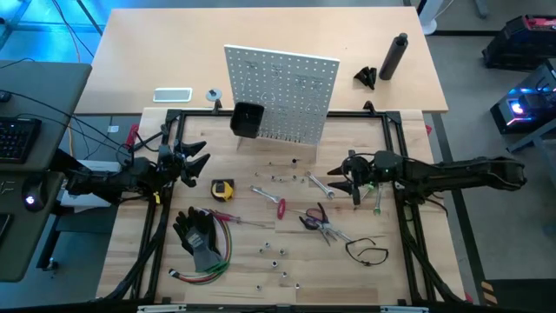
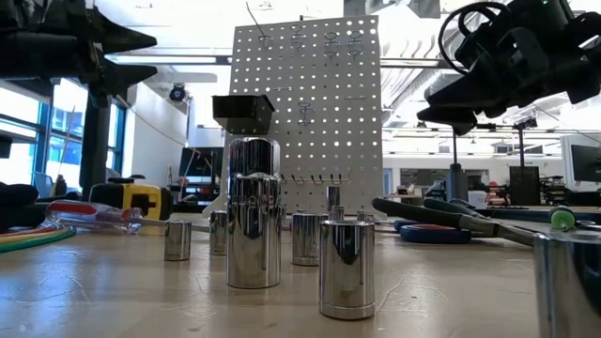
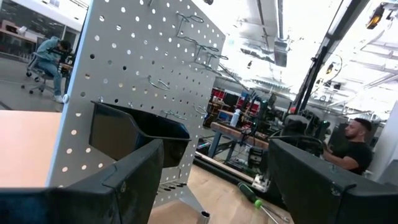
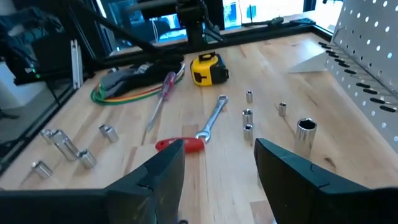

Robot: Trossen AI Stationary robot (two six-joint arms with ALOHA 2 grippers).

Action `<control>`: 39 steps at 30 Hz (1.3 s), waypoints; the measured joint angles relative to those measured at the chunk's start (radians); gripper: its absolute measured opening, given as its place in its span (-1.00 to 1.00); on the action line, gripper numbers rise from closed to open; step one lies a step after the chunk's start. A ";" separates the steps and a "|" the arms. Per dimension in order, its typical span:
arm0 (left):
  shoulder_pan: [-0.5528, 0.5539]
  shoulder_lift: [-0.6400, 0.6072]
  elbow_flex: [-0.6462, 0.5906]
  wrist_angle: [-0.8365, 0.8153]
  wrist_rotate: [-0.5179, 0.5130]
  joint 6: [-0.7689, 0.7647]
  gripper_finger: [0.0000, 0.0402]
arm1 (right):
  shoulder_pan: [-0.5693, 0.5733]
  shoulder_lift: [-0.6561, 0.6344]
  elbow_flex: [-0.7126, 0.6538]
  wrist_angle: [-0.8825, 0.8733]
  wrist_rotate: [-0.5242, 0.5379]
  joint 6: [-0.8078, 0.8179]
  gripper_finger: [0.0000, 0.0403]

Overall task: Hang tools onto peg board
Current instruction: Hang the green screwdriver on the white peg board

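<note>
From above, the peg board (image 1: 280,94) stands upright at the far middle of the worktop (image 1: 252,261), a black bin (image 1: 247,119) on its front; the tools lie scattered before it: a yellow tape measure (image 1: 223,189), a wrench (image 1: 318,183), red-handled pliers (image 1: 315,219), a pair of black-framed glasses (image 1: 367,252); the left pincer (image 1: 195,159) hovers left of the board, fingers spread wide and holding nothing; the right pincer (image 1: 347,181) hangs right of the board, just above the wrench end, fingers apart and empty.

At table height, metal sockets (image 2: 254,212) stand in front of the board (image 2: 310,103).

The left wrist view faces the bin (image 3: 137,134) between its parted fingers.

The right wrist view looks over the wrench (image 4: 211,118), the tape measure (image 4: 208,68) and a red-handled screwdriver (image 4: 161,99); nothing sits between its fingers.
</note>
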 joint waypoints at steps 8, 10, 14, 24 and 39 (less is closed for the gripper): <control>0.000 0.000 0.000 0.001 0.000 0.000 0.41 | 0.000 0.125 0.170 -0.190 -0.002 -0.176 -0.06; 0.000 0.000 0.000 0.002 0.000 0.000 0.41 | 0.000 0.166 0.253 -0.324 -0.006 -0.226 -0.06; 0.000 0.000 0.000 0.001 0.000 0.000 0.41 | 0.001 0.236 0.419 -0.696 0.044 -0.296 -0.06; 0.000 0.000 0.000 -0.012 0.000 0.000 0.41 | -0.065 0.267 0.532 -1.237 0.366 0.156 -0.06; 0.000 0.000 0.000 -0.020 0.000 0.000 0.41 | -0.090 0.131 0.442 -1.518 0.315 0.794 -0.07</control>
